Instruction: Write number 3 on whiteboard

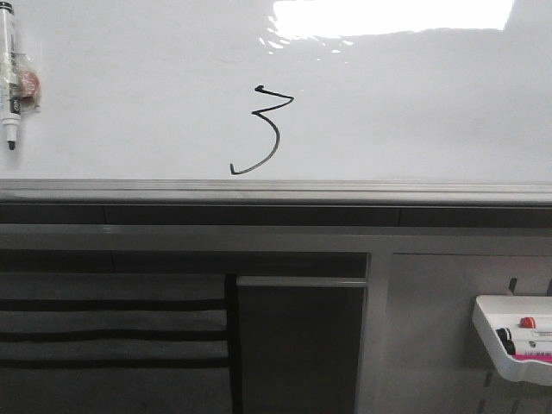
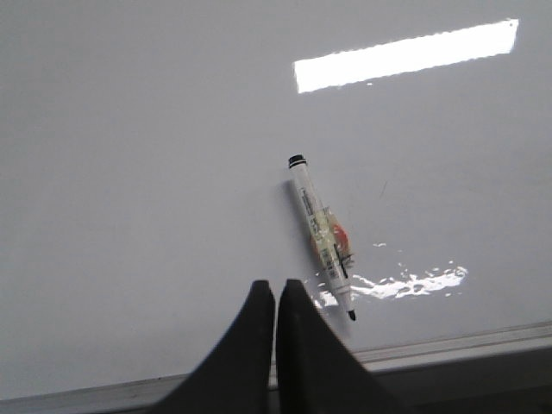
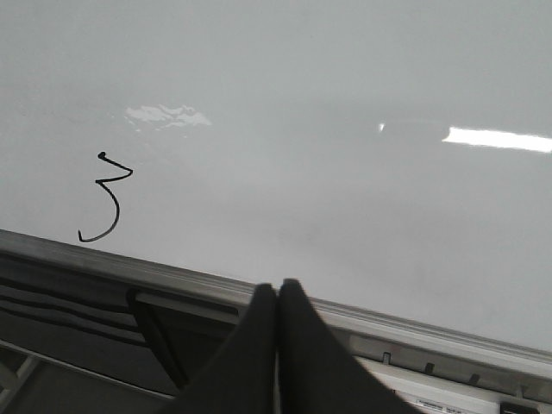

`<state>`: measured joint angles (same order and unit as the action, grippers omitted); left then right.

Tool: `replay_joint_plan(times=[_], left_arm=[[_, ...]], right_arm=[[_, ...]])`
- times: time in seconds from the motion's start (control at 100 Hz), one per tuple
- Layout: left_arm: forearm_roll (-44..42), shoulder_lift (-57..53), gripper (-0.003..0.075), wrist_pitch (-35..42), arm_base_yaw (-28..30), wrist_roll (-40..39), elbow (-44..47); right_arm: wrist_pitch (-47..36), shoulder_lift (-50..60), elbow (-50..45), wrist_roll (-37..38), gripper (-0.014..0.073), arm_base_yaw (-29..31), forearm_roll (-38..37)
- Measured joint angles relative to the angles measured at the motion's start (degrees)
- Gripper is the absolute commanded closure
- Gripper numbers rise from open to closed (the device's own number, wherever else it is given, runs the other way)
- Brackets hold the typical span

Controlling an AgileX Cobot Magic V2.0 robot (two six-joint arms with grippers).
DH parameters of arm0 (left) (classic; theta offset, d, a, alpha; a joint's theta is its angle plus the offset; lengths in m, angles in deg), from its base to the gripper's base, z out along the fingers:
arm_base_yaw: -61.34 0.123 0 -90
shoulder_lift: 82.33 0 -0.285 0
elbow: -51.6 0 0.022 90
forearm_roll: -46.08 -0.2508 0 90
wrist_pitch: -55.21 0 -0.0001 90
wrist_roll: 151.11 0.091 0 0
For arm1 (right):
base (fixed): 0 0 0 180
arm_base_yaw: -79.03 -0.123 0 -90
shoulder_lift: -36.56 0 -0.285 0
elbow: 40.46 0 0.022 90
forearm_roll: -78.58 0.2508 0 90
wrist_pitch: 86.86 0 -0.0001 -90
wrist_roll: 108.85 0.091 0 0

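A thin black hand-drawn number 3 (image 1: 263,129) stands on the glossy whiteboard (image 1: 414,112) just above its grey edge strip; it also shows in the right wrist view (image 3: 105,197). A white marker (image 1: 9,73) lies against the board at the far left, tip down, and shows in the left wrist view (image 2: 321,237). My left gripper (image 2: 276,286) is shut and empty, a little apart from the marker's tip. My right gripper (image 3: 278,287) is shut and empty over the board's edge strip (image 3: 388,323). Neither gripper shows in the front view.
The grey edge strip (image 1: 276,191) runs along the board's bottom. Below it are dark panels with a slot (image 1: 302,345). A small white marker tray (image 1: 517,336) with markers hangs at the lower right. Glare patches lie on the board's top (image 1: 388,17).
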<state>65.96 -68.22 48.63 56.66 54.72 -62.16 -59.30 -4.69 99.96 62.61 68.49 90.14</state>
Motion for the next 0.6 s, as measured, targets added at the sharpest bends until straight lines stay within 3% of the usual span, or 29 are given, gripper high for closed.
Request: replay_joint_plan(times=[0.13, 0.6], left_arm=[[-0.9, -4.5, 0.0741, 2.2, 0.0, -0.9, 5.1], [-15.5, -6.6, 0.0741, 5.4, 0.1, -21.2, 11.3]], right_arm=[[-0.1, 0.0, 0.0, 0.0, 0.0662, 0.0, 0.0], [-0.1, 0.0, 0.0, 0.0, 0.0662, 0.0, 0.0]])
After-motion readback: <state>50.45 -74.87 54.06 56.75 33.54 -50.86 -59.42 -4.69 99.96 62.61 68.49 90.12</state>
